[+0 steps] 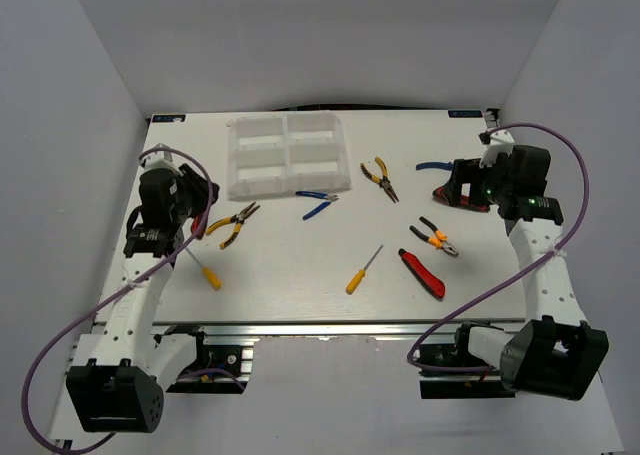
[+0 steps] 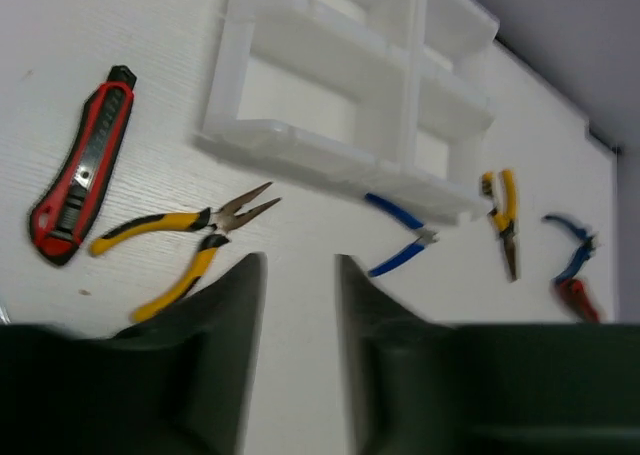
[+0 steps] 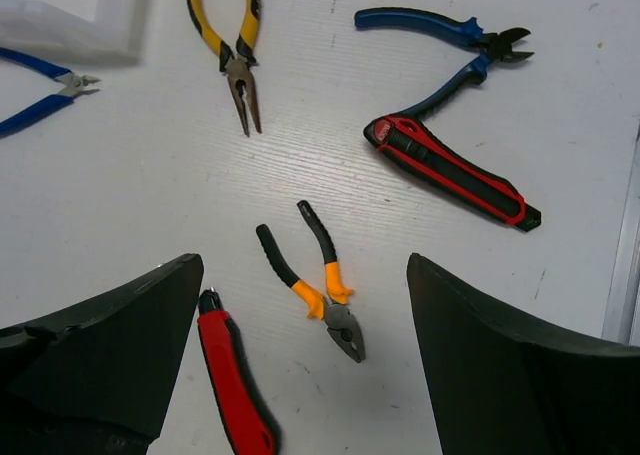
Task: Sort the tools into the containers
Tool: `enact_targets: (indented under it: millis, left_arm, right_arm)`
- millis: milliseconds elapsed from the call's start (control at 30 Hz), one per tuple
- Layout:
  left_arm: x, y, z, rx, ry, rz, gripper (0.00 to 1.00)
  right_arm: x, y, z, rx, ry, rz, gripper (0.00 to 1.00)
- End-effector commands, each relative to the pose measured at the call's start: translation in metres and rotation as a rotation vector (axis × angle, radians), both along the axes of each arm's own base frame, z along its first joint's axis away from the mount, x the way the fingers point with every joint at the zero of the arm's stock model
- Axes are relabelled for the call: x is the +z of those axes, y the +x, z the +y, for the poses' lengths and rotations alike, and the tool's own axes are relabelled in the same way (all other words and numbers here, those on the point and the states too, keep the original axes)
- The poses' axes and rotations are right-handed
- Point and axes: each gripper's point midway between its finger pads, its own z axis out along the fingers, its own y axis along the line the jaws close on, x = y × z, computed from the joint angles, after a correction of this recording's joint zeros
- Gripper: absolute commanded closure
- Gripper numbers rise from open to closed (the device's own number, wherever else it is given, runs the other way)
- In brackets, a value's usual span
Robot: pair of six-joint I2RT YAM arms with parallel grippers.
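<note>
Right wrist, orange-handled pliers between spread fingers, touching neither

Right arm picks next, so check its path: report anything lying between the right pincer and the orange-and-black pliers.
Nothing visible does. The right pincer hangs open over the orange-and-black pliers, which show whole in the gap between its jaws. The red knife lies close beside them, not touching and not across the way down.

White links, black joints, purple cables, dark left claw
</note>
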Motion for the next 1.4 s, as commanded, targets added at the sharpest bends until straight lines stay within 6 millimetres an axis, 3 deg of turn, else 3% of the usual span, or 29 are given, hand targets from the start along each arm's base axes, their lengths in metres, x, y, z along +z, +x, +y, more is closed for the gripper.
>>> enact_targets:
  millis: [0, 33, 67, 167, 233, 300, 333, 400, 433, 467, 567, 600, 633, 667, 700, 900, 1000, 1167, 1300, 1367]
  left_arm:
    - [-0.012, 0.000, -0.010, -0.064, -0.011, 0.037, 0.63]
    - [-0.016, 0.000, -0.012, -0.075, -0.015, 0.051, 0.80]
    - [-0.016, 0.002, -0.014, -0.087, -0.016, 0.061, 1.00]
    - [-0.032, 0.003, -0.014, -0.100, 0.003, 0.127, 1.00]
    - [-0.042, 0.004, -0.010, -0.090, 0.028, 0.170, 1.00]
    - [-0.054, 0.002, -0.005, -0.080, 0.056, 0.235, 0.81]
    - [-0.056, 0.004, -0.002, -0.080, 0.073, 0.251, 0.64]
    - [-0.075, 0.005, 0.002, -0.080, 0.103, 0.334, 0.57]
    - [-0.080, 0.006, 0.004, -0.076, 0.117, 0.359, 0.50]
    - [-0.087, 0.011, 0.008, -0.066, 0.132, 0.390, 0.48]
    - [-0.099, 0.017, 0.026, -0.007, 0.210, 0.461, 0.45]
    - [-0.102, 0.018, 0.029, -0.018, 0.239, 0.480, 0.45]
    - [-0.104, 0.021, 0.035, 0.002, 0.271, 0.498, 0.45]
    - [-0.099, 0.028, 0.041, 0.023, 0.295, 0.495, 0.45]
    - [-0.107, 0.030, 0.045, 0.022, 0.322, 0.531, 0.46]
    - [-0.118, 0.057, 0.069, 0.052, 0.468, 0.610, 0.47]
    - [-0.137, 0.062, 0.078, 0.027, 0.527, 0.669, 0.47]
    - [-0.159, 0.080, 0.071, -0.063, 0.520, 0.690, 0.45]
    - [-0.164, 0.090, 0.073, -0.103, 0.559, 0.695, 0.44]
    - [-0.162, 0.096, 0.076, -0.106, 0.580, 0.700, 0.38]
  right_arm:
    - [0.004, -0.004, 0.017, 0.123, 0.018, -0.031, 0.11]
    - [0.000, -0.012, 0.025, 0.222, -0.009, -0.032, 0.11]
    - [0.005, -0.024, 0.046, 0.368, 0.031, -0.055, 0.11]
    - [-0.002, -0.055, 0.077, 0.668, -0.004, -0.092, 0.11]
    - [-0.008, -0.068, 0.094, 0.766, -0.015, -0.088, 0.11]
    - [-0.012, -0.085, 0.105, 0.894, -0.001, -0.110, 0.11]
    - [-0.012, -0.092, 0.112, 0.946, 0.013, -0.119, 0.11]
    - [-0.014, -0.100, 0.128, 1.030, 0.053, -0.130, 0.19]
    - [-0.015, -0.101, 0.131, 1.051, 0.057, -0.125, 0.27]
    - [-0.022, -0.098, 0.133, 1.060, 0.057, -0.095, 0.47]
    - [-0.024, -0.091, 0.138, 1.077, 0.051, -0.071, 0.71]
    - [-0.028, -0.088, 0.139, 1.073, 0.062, -0.047, 0.70]
    - [-0.027, -0.082, 0.139, 1.065, 0.056, -0.056, 0.65]
    - [-0.029, -0.078, 0.138, 1.052, 0.052, -0.050, 0.51]
    - [-0.029, -0.076, 0.139, 1.039, 0.058, -0.045, 0.49]
    - [-0.028, -0.068, 0.142, 1.024, 0.075, -0.070, 0.44]
    - [-0.032, -0.070, 0.142, 1.022, 0.080, -0.053, 0.42]
    - [-0.034, -0.073, 0.142, 1.021, 0.087, -0.051, 0.40]
    - [-0.038, -0.076, 0.141, 1.013, 0.090, -0.040, 0.36]
    - [-0.040, -0.077, 0.141, 1.010, 0.092, -0.031, 0.36]
